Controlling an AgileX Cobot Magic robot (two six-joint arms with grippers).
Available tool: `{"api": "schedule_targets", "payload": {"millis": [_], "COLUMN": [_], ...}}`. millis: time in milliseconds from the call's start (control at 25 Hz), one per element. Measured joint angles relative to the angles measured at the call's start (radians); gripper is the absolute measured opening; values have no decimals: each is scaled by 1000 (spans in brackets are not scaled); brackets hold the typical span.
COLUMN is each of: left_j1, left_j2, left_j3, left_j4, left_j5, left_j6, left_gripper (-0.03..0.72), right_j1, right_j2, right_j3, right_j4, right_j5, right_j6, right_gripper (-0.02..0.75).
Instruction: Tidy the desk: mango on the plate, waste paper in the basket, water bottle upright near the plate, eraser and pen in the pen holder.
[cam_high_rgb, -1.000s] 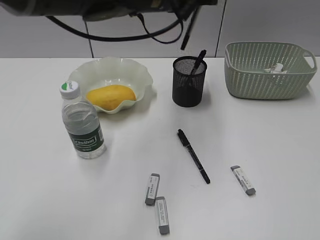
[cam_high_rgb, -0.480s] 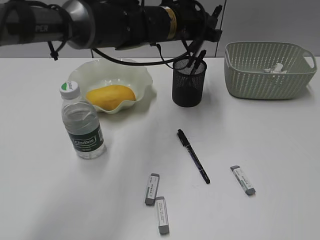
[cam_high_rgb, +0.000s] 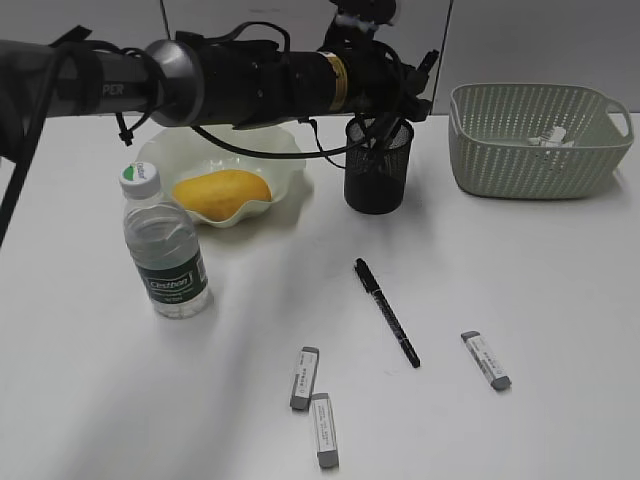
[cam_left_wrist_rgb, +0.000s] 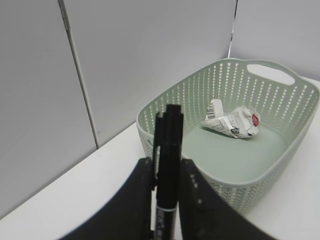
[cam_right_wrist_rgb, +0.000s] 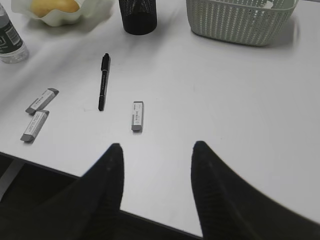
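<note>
Exterior view: the left arm reaches over the pen holder; the mango lies in the plate.

Left wrist view: the left gripper clamps a black pen beside the basket holding waste paper.

Right wrist view: the right gripper hangs spread above the desk.

The desk carries plate, water bottle, pen holder, basket, pen (plus three erasers).
</note>
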Motion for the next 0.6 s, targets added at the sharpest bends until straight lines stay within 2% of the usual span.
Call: {"api": "schedule_targets", "payload": {"millis": [160,440,600], "left_j1": [4,5,-4], "left_j2": [0,-3,-60], "left_j3": [0,-1,-1], "left_j4": [0,0,0], "left_j5": [-2,28,145], "left_j6": [5,7,-41], "left_gripper": [150,312,329], "right_j1": [0,0,0], "right_j2": [0,0,0], "right_j3": [0,0,0], "right_j4": [0,0,0], "right_j5": [0,0,0], "right_j6": [0,0,0], "right_gripper": [357,357,357]}}
